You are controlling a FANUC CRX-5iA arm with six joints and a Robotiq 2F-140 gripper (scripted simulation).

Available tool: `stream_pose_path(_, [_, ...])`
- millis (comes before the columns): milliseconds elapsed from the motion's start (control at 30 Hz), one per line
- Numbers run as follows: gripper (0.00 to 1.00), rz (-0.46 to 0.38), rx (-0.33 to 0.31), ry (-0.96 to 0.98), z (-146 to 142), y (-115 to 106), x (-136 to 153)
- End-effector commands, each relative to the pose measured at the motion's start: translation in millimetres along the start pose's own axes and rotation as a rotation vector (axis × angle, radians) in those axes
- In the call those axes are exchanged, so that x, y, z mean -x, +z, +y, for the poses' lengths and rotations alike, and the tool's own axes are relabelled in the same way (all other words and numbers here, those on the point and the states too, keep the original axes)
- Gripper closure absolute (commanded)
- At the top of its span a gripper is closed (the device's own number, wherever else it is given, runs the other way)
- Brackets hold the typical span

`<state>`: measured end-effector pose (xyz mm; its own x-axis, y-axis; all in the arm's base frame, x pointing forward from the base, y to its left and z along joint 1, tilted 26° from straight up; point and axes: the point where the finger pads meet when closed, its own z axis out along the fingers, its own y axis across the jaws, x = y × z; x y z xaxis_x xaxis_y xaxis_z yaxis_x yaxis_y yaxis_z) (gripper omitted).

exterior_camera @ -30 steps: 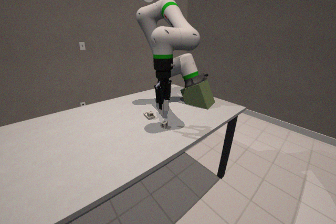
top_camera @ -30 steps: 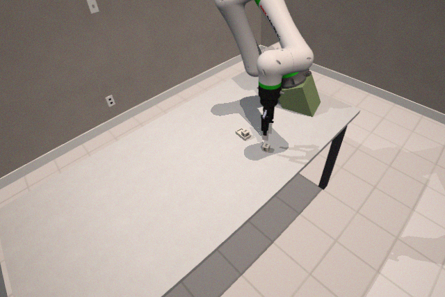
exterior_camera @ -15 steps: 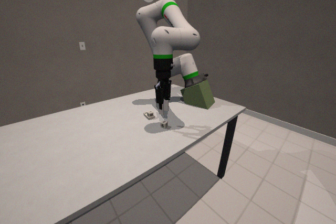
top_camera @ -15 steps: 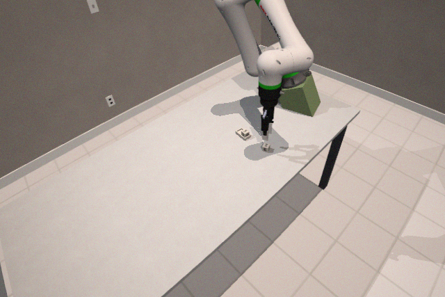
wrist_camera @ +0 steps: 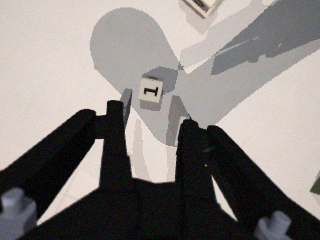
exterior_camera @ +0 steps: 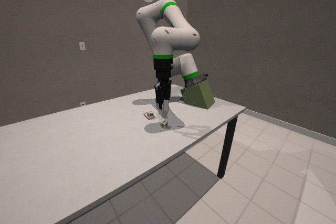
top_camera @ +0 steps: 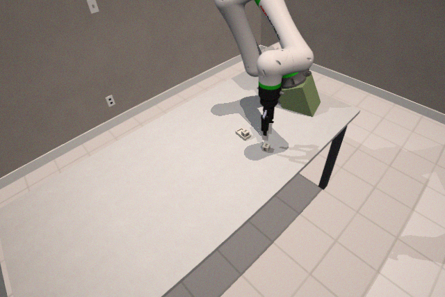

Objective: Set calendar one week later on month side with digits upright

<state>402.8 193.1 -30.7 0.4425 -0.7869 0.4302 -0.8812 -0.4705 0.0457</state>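
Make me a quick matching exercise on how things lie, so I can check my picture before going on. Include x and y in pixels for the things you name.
Things
1. end effector (top_camera: pixel 265 136) (exterior_camera: pixel 164 110) (wrist_camera: pixel 150 103)
2. loose cube (top_camera: pixel 265 147) (exterior_camera: pixel 164 124) (wrist_camera: pixel 150 91)
3. second cube (top_camera: pixel 245 133) (exterior_camera: pixel 149 114)
4. robot's pedestal (top_camera: pixel 302 99) (exterior_camera: pixel 199 95)

Places, colours or states
A. in the tray (top_camera: pixel 244 138) (exterior_camera: pixel 149 117) (wrist_camera: pixel 204 14)
B. green, beneath the arm's base
C. above the table (top_camera: pixel 143 193) (exterior_camera: pixel 81 148) (wrist_camera: pixel 40 60), fingers apart with nothing between them
D. outside the tray, a 1 on its top face

Right pairs: 1-C, 2-D, 3-A, 4-B
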Motion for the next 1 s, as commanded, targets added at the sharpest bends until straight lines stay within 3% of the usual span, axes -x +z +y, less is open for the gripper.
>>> stream_pose_path(0, [0.71, 0.0, 0.0, 0.0, -0.2, 0.8, 0.1])
stream_pose_path(967, [0.71, 0.0, 0.0, 0.0, -0.4, 35.7, 0.0])
